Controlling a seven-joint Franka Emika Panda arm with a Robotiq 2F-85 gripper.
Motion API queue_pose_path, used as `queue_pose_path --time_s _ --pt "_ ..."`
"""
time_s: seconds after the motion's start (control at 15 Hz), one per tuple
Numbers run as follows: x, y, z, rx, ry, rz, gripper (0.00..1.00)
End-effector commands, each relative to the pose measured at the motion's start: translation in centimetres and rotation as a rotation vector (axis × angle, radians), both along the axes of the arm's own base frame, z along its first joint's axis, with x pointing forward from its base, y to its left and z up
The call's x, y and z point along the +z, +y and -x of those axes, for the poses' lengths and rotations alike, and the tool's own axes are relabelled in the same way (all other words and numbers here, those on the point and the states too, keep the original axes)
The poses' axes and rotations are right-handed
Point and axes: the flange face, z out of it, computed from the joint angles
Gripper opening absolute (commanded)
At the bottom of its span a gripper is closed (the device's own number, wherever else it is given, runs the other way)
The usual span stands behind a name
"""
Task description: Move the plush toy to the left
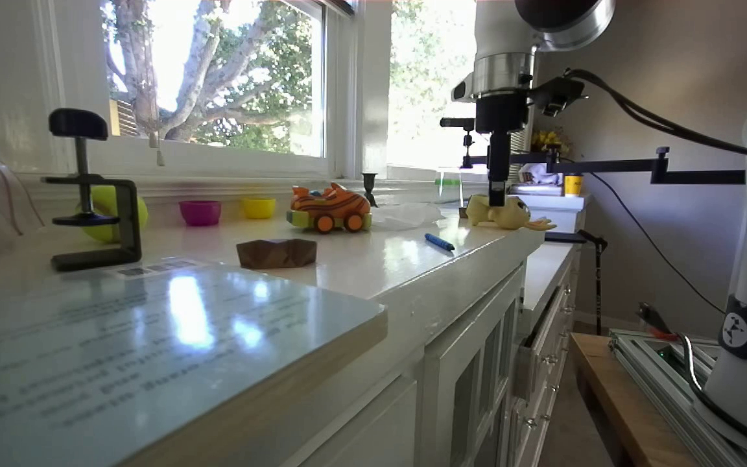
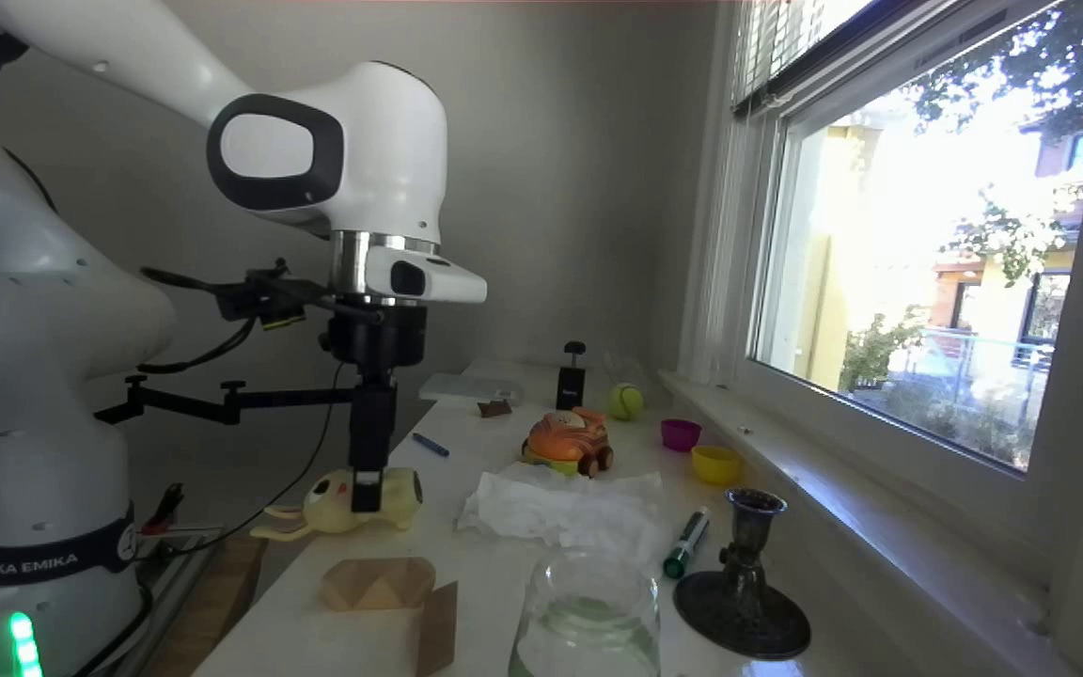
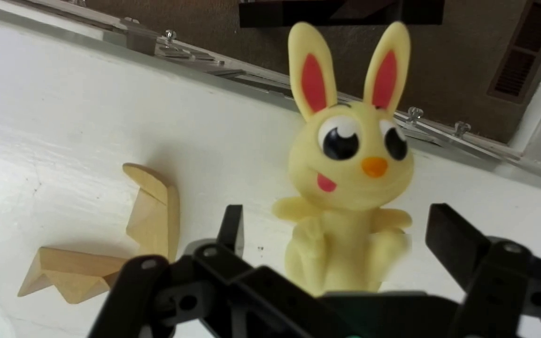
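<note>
The plush toy is a pale yellow rabbit with long pink-lined ears, big eyes and an orange nose. It lies on its back near the counter's edge, ears reaching past the edge in the wrist view. My gripper stands open around its body, one finger on each side, with white counter showing between each finger and the toy. In both exterior views the gripper points straight down at the toy, its fingers low in front of the body. The lower end of the toy is hidden behind the gripper in the wrist view.
An angular wooden piece lies beside the toy. On the counter are a blue marker, an orange toy car, crumpled white plastic, a glass jar and a dark candlestick. A brown block sits farther along.
</note>
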Motion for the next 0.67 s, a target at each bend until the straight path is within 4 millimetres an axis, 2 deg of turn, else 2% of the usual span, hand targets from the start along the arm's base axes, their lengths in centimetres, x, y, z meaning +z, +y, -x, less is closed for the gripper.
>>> queue_pose_path --time_s 0.0,0.6 --pt "-0.38 0.12 -0.05 -0.005 0.022 0.009 1.0" --pt "-0.88 0.16 -0.16 0.005 0.031 -0.008 1.0"
